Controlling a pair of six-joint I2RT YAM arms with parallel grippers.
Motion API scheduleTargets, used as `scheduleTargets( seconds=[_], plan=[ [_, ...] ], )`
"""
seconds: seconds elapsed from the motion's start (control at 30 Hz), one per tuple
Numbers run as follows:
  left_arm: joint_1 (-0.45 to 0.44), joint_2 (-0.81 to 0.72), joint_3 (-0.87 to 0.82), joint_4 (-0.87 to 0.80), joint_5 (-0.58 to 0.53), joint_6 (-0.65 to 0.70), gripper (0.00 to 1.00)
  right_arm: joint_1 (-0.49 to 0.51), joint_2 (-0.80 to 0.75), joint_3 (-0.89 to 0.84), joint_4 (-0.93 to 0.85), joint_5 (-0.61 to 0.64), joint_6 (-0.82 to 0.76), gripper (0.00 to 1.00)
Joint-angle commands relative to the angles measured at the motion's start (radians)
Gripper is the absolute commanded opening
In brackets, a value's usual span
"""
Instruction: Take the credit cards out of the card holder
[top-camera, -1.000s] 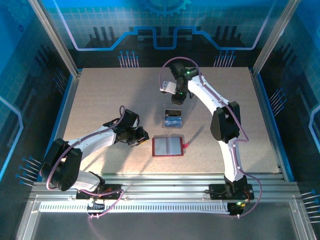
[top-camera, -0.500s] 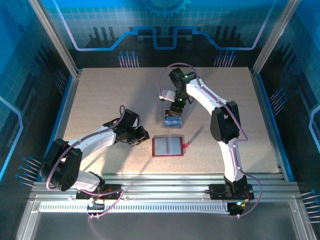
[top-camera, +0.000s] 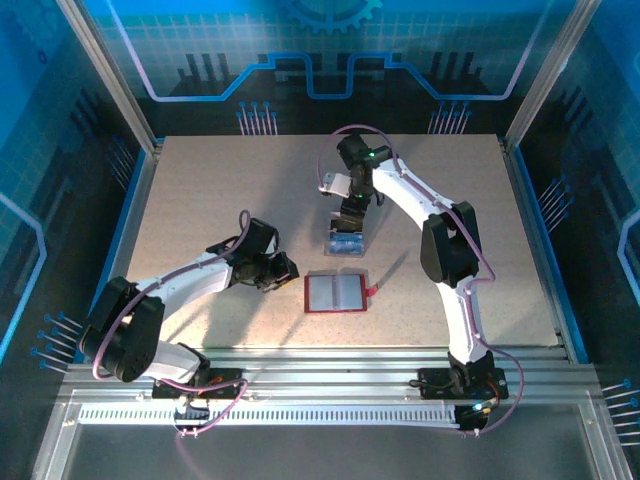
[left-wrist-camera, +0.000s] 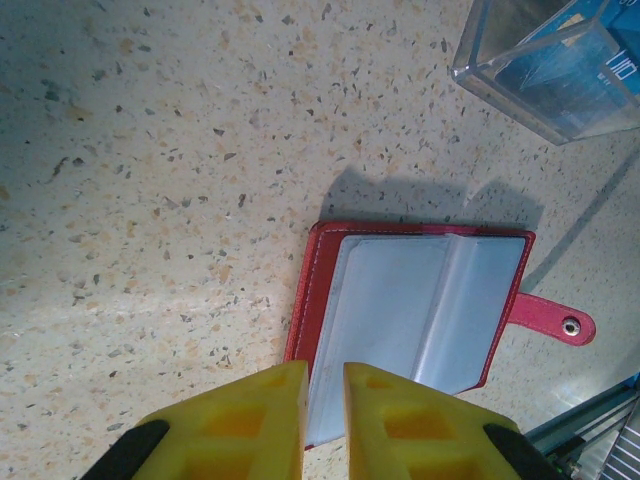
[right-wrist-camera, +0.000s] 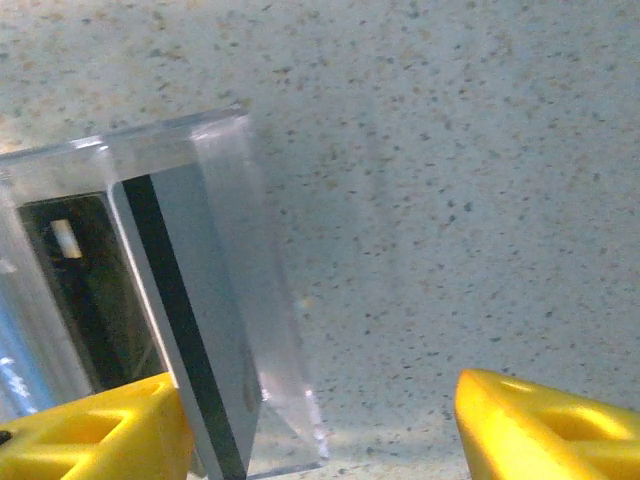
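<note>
Our right claw (right-wrist-camera: 318, 392) stands spread over the clear box (right-wrist-camera: 272, 300), a card (right-wrist-camera: 190, 335) beside one finger; our left claw (left-wrist-camera: 325, 378), nearly pressed together and empty, has the open wallet (left-wrist-camera: 410, 300) just ahead.

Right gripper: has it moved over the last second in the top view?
Yes. The right gripper has come down a little, close by the clear box's far side.

Open red card holder (top-camera: 337, 292), credit cards (top-camera: 346, 243) nearby
</note>
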Motion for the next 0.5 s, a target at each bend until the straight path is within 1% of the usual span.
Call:
scheduleTargets(
  seconds=[0.0,0.17,0.47],
  plan=[
    [0.009,-0.005,-0.009,-0.001,0.007,0.002,0.18,0.002,-0.045,-0.004,0.059,0.047,0.013,0.69],
    [0.01,-0.003,-0.009,0.001,0.007,0.002,0.18,0.002,-0.056,-0.004,0.094,0.067,0.018,0.69],
    [0.009,0.001,-0.004,0.001,0.009,0.001,0.18,0.0,-0.093,-0.013,0.131,0.06,0.029,0.69]
  ],
)
